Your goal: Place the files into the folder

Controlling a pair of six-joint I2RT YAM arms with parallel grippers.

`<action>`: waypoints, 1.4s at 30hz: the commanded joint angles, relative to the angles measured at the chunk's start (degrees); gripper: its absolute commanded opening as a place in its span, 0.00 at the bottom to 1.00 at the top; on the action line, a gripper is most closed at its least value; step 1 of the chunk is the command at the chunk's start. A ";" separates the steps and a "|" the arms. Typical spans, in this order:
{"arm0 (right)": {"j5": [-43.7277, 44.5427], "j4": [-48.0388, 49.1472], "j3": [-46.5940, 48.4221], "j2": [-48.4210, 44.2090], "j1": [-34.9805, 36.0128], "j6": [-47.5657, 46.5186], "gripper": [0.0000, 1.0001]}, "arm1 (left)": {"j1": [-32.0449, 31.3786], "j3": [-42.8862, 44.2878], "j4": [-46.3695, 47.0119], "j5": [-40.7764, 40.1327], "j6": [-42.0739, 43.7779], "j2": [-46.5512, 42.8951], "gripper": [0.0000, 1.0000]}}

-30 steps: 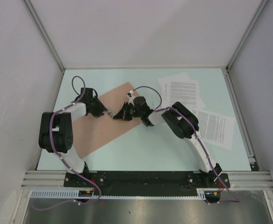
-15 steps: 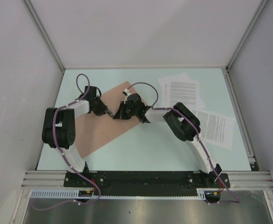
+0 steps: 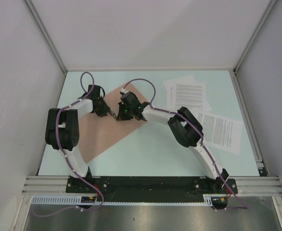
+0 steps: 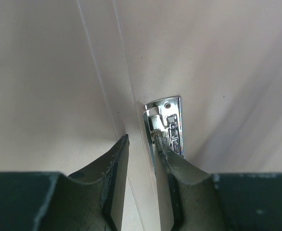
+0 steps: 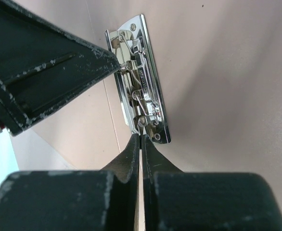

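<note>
The salmon-brown folder [image 3: 100, 137] lies open on the table's left half, with a shiny metal clip [image 4: 169, 122] fixed beside its crease. My left gripper [image 4: 141, 139] is open over the crease, its right finger against the clip's end, and its jaws hold nothing. From the other side my right gripper [image 5: 141, 138] is shut, its tips touching the near end of the clip [image 5: 141, 91]. In the top view both grippers meet over the folder, left [image 3: 112, 114] and right [image 3: 118, 118]. The files [image 3: 186, 94] lie printed side up at the back right, one sheet [image 3: 221, 131] further right.
Grey walls close in the table on three sides, with metal rails along its left and right edges. My right arm's elbow [image 3: 184, 127] reaches across the table's middle, between the folder and the sheets. The left arm's finger [image 5: 49, 72] fills the right wrist view's upper left.
Both wrists have swung toward the back of the table while the fingertips stayed at the clip. The left jaws have narrowed a little. Folder and sheets have not moved.
</note>
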 commanded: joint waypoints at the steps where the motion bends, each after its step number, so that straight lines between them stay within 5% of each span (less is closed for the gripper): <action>1: 5.91 -12.95 -3.46 4.05 0.38 -3.39 0.00 | -0.30 4.14 -3.00 -1.14 3.70 1.33 0.33; 13: -1.21 -1.17 -5.58 -0.69 2.57 4.09 0.00 | -1.88 4.15 -2.04 -3.06 4.84 4.58 0.23; 17: -4.02 1.91 -6.38 -0.96 2.31 3.74 0.00 | -2.67 7.48 -4.14 -4.04 7.20 7.57 0.00; 30: -4.91 -3.44 -5.23 -4.65 2.31 -11.81 0.36 | -3.11 2.57 -11.35 -2.20 1.25 2.30 0.00; 42: -21.42 14.30 -12.53 -4.39 -2.43 -1.11 0.25 | -3.29 -0.59 -9.69 -1.41 -1.13 0.72 0.00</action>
